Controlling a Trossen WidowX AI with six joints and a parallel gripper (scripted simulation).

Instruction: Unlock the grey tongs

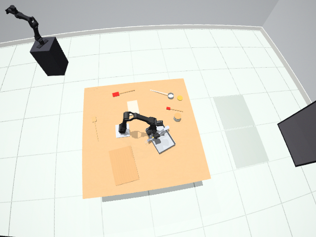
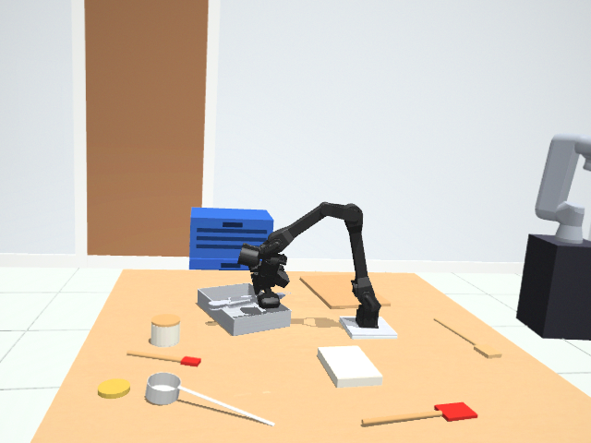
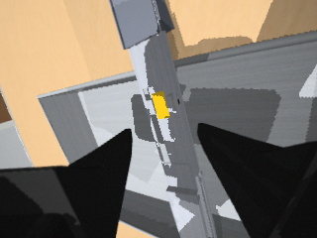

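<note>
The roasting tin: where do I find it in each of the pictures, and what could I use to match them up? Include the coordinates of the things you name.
Top: the roasting tin (image 1: pixel 167 148) (image 2: pixel 261 326) (image 3: pixel 69 134) is just right of and below centre, under the jaws (image 1: pixel 153 138) (image 2: pixel 267 305).
Exterior: left of centre, on the table's far half.
Wrist: across the middle, partly hidden by the jaws.
Shared landmark: the grey tongs (image 1: pixel 164 129) (image 2: pixel 223 303) (image 3: pixel 170 74) lying across the tin.
</note>
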